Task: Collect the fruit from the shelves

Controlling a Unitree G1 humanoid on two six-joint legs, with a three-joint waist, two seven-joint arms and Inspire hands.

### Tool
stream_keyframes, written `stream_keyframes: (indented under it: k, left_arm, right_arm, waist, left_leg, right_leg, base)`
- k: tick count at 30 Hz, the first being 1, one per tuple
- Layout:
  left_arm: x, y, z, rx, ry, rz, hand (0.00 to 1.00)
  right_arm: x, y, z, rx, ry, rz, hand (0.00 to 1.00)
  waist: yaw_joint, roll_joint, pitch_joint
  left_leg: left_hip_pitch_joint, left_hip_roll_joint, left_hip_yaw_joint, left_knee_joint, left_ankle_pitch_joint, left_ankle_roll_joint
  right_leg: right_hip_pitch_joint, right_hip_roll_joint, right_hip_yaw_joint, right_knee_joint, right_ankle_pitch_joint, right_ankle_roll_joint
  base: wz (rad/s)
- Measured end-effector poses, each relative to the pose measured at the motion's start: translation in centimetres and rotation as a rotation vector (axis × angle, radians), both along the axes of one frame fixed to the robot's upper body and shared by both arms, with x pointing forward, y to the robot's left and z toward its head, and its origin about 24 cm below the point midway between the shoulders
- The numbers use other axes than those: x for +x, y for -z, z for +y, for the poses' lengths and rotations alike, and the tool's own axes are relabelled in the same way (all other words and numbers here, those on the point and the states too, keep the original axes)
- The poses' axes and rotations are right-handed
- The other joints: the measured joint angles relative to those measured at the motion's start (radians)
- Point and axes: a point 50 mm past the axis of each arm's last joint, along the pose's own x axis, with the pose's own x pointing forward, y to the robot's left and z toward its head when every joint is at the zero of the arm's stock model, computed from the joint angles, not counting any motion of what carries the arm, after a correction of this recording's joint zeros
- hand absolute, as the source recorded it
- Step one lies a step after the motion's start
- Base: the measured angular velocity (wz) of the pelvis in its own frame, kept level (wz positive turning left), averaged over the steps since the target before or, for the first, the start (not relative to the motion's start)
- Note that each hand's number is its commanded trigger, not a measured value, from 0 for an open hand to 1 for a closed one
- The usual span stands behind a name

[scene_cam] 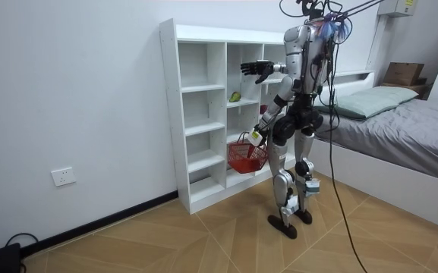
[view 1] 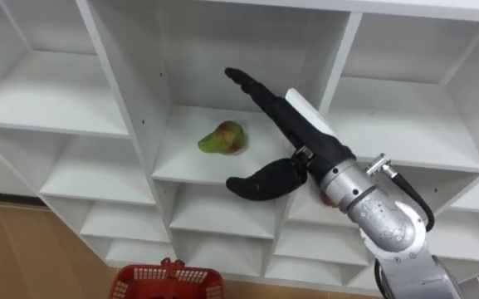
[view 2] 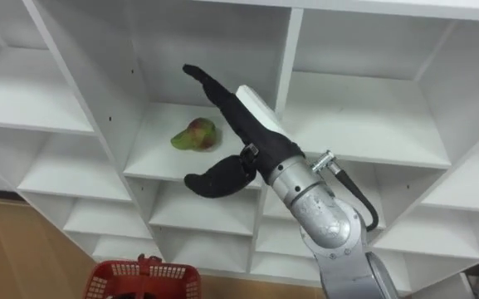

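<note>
A green and red fruit (view 1: 222, 138) lies on a shelf in the middle column of the white closet (view 1: 131, 100). My right hand (view 1: 299, 137) is open just to the right of the fruit, fingers straight and pointing up and left, thumb spread below. It does not touch the fruit. A small red patch (view 1: 325, 199) shows behind my right wrist on the neighbouring shelf; I cannot tell what it is. A red basket (view 1: 166, 281) hangs low in front of the closet. In the room view my left hand (scene_cam: 258, 136) holds the basket (scene_cam: 245, 157) by its handle.
Apart from the red patch behind my right wrist, the closet's other compartments (view 1: 44, 87) hold nothing. I stand upright close before the closet on a wooden floor (scene_cam: 226, 235). A bed (scene_cam: 408, 129) stands behind me at the room view's right.
</note>
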Motion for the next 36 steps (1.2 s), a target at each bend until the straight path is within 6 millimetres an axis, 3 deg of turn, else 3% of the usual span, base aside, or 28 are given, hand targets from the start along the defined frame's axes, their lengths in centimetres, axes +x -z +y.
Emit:
stream_keyframes:
  k: [9,19,25,28,32,36]
  left_arm:
    - [0.0,0.0,0.2,-0.003,-0.016,-0.001,1.0]
    - [-0.2,0.0,0.3,-0.001,0.023,0.004,1.0]
    - [-0.3,0.0,0.4,0.003,0.019,0.005,1.0]
    - [-0.3,0.0,0.4,0.001,0.012,0.003,1.0]
    - [0.0,-0.1,0.4,0.005,0.011,-0.003,1.0]
    - [0.1,-0.1,0.4,0.006,0.013,-0.007,1.0]
  right_arm:
    - [0.7,1.5,0.0,-0.046,0.01,0.049,0.0]
    - [2.0,2.1,-0.2,-0.085,0.021,0.075,0.0]
    - [2.9,2.4,-0.5,-0.098,0.057,0.088,0.0]
    - [3.0,2.5,-0.5,-0.099,0.068,0.096,0.0]
    - [3.0,2.7,-0.6,-0.102,0.076,0.109,0.0]
    - [3.2,3.5,-0.7,-0.102,0.102,0.132,0.0]
  waist:
    - [0.001,-0.006,-0.002]
    - [0.023,-0.013,0.0015]
    - [0.027,-0.033,-0.0066]
    - [0.032,-0.036,-0.0049]
    - [0.04,-0.04,0.0057]
    - [0.051,-0.038,0.007]
  left_leg:
    - [-0.004,-0.002,-0.027,0.011,0.0,0.0]
    - [-0.008,-0.005,-0.029,0.01,0.002,-0.003]
    - [-0.021,-0.014,-0.053,0.015,0.01,0.001]
    - [-0.021,-0.017,-0.055,0.015,0.012,0.003]
    - [-0.024,-0.019,-0.064,0.014,0.012,0.005]
    - [-0.024,-0.019,-0.082,0.012,0.012,0.004]
  right_leg:
    - [0.011,-0.003,-0.014,-0.002,0.0,0.0]
    - [0.011,-0.004,-0.02,-0.003,0.0,0.001]
    - [0.013,-0.012,-0.044,-0.016,0.0,0.001]
    - [0.015,-0.015,-0.048,-0.016,0.0,0.001]
    - [0.016,-0.017,-0.059,-0.016,0.0,0.001]
    - [0.021,-0.017,-0.072,-0.016,-0.001,0.002]
  base:
    - [0.08]
    - [0.0]
    - [0.13]
    - [0.06]
    - [0.04]
    - [0.12]
